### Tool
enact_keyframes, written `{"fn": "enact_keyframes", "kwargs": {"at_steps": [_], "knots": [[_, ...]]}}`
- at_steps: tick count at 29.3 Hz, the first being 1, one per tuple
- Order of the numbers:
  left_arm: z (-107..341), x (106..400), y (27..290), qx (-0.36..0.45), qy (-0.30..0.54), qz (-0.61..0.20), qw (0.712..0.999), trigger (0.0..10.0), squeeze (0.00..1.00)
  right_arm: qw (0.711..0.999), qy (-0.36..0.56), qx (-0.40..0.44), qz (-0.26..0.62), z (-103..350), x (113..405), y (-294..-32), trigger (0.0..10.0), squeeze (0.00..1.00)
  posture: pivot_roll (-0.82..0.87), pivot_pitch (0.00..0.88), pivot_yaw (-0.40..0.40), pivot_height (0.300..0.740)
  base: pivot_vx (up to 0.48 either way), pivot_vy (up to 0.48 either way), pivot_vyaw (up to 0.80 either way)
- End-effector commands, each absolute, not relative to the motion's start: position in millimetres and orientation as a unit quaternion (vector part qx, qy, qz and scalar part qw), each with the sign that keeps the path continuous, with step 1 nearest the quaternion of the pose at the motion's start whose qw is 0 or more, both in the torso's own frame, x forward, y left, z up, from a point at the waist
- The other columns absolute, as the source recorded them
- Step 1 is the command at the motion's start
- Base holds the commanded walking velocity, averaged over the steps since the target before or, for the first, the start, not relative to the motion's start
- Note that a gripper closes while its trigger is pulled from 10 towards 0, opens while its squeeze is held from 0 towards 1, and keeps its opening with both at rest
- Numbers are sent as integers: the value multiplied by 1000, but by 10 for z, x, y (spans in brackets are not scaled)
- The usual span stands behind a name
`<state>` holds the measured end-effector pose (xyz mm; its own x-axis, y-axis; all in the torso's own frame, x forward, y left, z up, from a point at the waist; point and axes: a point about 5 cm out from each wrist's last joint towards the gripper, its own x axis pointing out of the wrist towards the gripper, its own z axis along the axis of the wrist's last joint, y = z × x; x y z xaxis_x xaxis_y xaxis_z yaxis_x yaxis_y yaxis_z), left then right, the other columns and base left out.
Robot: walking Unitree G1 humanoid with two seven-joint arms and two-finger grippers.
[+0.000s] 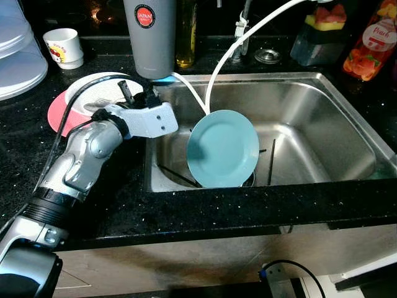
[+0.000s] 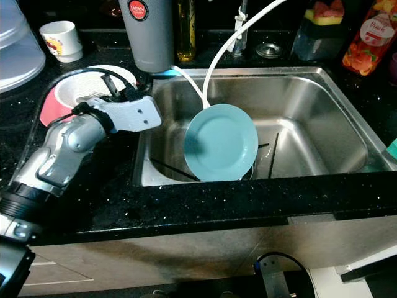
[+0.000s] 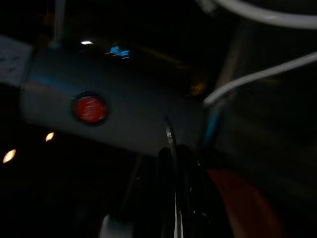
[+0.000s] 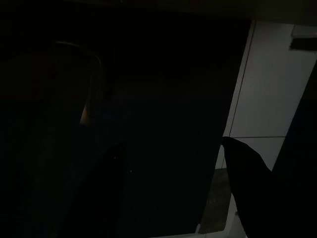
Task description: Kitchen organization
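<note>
The left pincer (image 1: 127, 90) was positioned over the white plate (image 1: 93, 93) at the sink's left edge; how far its black fingers (image 3: 176, 163) were apart could not be determined, nor whether they gripped anything, as the left wrist view was dark and blurred. The white plate lay on a pink plate (image 1: 59, 115), and both rested on the black speckled table (image 1: 186, 211). A fork-like utensil (image 1: 99, 103) lay on the white plate. Just beyond the pincer stood a grey tumbler (image 1: 150, 37) with a round red label, close to the sink's rear left corner. The stainless sink (image 1: 322, 118) held a teal plate (image 1: 223, 149), which stood tilted on its edge near the front wall, with dark chopsticks (image 1: 272, 162) lying on the sink floor beside it. A white hose (image 1: 214, 74) curved down from the tap area to a point behind the teal plate. A white mug (image 1: 63, 47) stood on the table at the rear left. An orange bottle (image 1: 371, 40) stood at the rear right. The right pincer (image 4: 173, 188) hung in shade with its two fingers spread apart, holding nothing.
</note>
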<state>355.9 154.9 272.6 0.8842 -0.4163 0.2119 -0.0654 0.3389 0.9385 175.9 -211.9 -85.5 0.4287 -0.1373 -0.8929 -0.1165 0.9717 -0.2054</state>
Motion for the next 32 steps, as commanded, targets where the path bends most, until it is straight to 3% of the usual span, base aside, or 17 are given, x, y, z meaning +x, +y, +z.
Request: {"fn": "enact_keyframes", "kwargs": {"at_steps": [1, 2, 3, 4, 5, 15, 19, 23, 28, 29, 30, 32], "knots": [[2853, 3534, 1611, 573, -229, -82, 782, 3961, 0, 834, 540, -115, -10, -871, 1719, -2129, 10000, 0, -5, 160, -19, 740, 0, 0, 0], [2917, 3526, 1644, 574, -238, -60, 781, 7020, 0, 834, 540, -115, -9, -869, 1723, -2130, 10000, 0, 0, 157, -23, 740, 0, 0, 0], [2917, 3526, 1644, 574, -238, -60, 781, 7020, 0, 834, 540, -115, -9, -869, 1723, -2130, 10000, 0, 0, 157, -23, 740, 0, 0, 0], [2960, 3519, 1673, 573, -242, -45, 782, 9647, 0, 834, 540, -115, -9, -868, 1726, -2130, 10000, 0, -1, 157, -22, 740, 0, 0, 0], [2993, 3514, 1702, 571, -244, -33, 783, 10000, 0, 834, 540, -114, -9, -868, 1728, -2129, 10000, 0, -1, 157, -20, 740, 0, 0, 0], [2957, 3488, 1760, 537, -232, -25, 810, 10000, 0, 835, 538, -113, -10, -863, 1739, -2125, 10000, 0, 5, 157, -18, 740, 0, 0, 0], [2825, 3489, 1636, 501, -223, -80, 833, 10000, 0, 836, 537, -112, -10, -861, 1744, -2123, 10000, 0, 5, 157, -17, 740, 0, 0, 0], [2700, 3473, 1469, 483, -217, -144, 836, 10000, 0, 836, 537, -111, -11, -861, 1746, -2122, 10000, 0, 5, 157, -17, 740, 0, 0, 0], [2665, 3457, 1445, 471, -211, -166, 840, 10000, 0, 836, 537, -111, -11, -864, 1739, -2120, 10000, 0, 4, 164, -15, 740, 0, 0, 0], [2662, 3453, 1449, 469, -210, -167, 841, 10000, 745, 836, 538, -111, -11, -865, 1737, -2120, 10000, 0, 4, 162, -15, 740, 0, 0, 0], [2662, 3450, 1452, 469, -210, -168, 842, 10000, 1000, 836, 538, -111, -12, -865, 1736, -2120, 10000, 0, 4, 162, -15, 740, 0, 0, 0], [2674, 3446, 1465, 470, -210, -165, 841, 10000, 1000, 836, 538, -111, -11, -865, 1736, -2122, 10000, 0, 5, 169, -17, 740, 0, 0, 0]]}}
